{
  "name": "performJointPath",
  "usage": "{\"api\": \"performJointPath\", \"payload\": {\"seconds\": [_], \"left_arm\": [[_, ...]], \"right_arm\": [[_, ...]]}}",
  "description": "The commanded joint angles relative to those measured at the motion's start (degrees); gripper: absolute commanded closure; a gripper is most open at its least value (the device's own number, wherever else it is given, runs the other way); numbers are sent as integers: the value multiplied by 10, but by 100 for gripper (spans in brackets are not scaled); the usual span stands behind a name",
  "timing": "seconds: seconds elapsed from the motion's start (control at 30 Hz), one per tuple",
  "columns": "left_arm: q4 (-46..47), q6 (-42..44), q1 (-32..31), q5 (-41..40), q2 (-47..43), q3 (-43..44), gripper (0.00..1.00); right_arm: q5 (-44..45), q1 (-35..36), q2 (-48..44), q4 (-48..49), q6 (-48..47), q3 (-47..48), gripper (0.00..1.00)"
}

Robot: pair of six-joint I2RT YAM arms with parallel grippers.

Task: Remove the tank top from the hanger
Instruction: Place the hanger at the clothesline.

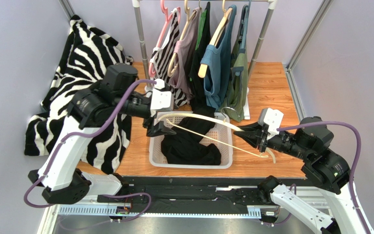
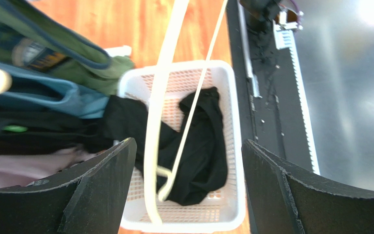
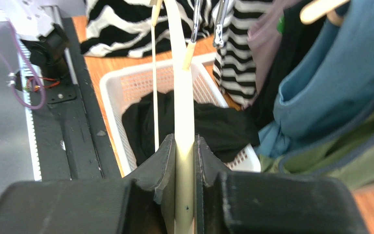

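Limp, light black tank top (image 1: 190,146), probably best pinched at a fold, lies in the basket (image 1: 189,165); above it, right gripper (image 1: 245,132) clamps the hanger (image 1: 208,120), left gripper (image 1: 158,128) open.

No text, brand, number or sign is showing legibly in any of the three views. A printed patch (image 2: 33,56) is showing on the green top (image 2: 116,68) in the left wrist view, but it is appearing too blurred to read.
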Motion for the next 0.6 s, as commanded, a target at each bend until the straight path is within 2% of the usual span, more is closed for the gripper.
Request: {"api": "performJointPath", "payload": {"seconds": [0.0, 0.33, 0.43, 0.47, 0.53, 0.57], "left_arm": [[7, 34, 1, 53, 24, -29, 12], [-19, 41, 0, 74, 30, -38, 18], [-40, 53, 0, 84, 32, -42, 35], [-61, 57, 1, 87, 35, -39, 54], [-83, 74, 0, 90, 46, -33, 71], [-110, 80, 0, 90, 51, -21, 85]], "right_arm": [[-62, 0, -5, 74, -20, 8, 100], [-72, 0, 2, 70, -39, 18, 100], [-64, 0, 2, 82, -41, 17, 100], [-62, 0, 3, 86, -41, 17, 100], [-59, 0, 2, 99, -40, 16, 100], [-57, 0, 2, 103, -40, 17, 100]]}}
